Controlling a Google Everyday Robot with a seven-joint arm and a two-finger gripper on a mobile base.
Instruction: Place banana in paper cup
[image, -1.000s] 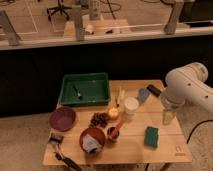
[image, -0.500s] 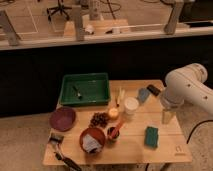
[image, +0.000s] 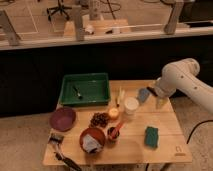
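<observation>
Banana (image: 120, 97) lay on the desk (image: 165, 131), just left of the paper cup (image: 131, 105), btw cup & green tray (image: 85, 89). Gripper (image: 153, 92) hung over the desk's right rear, near the cup; open or closed, couldn't tell. Banana looked light, soft-skinned, prob. bruisable: best taken mid-length, across its narrow width, gently. Small mark (image: 181, 148) at the front-right corner, unreadable.

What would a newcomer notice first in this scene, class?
The big white arm at the right edge of the table, its gripper hanging over the far right corner. Then the green tray at the back left, and the white cup mid-table with the banana just left of it.
</observation>
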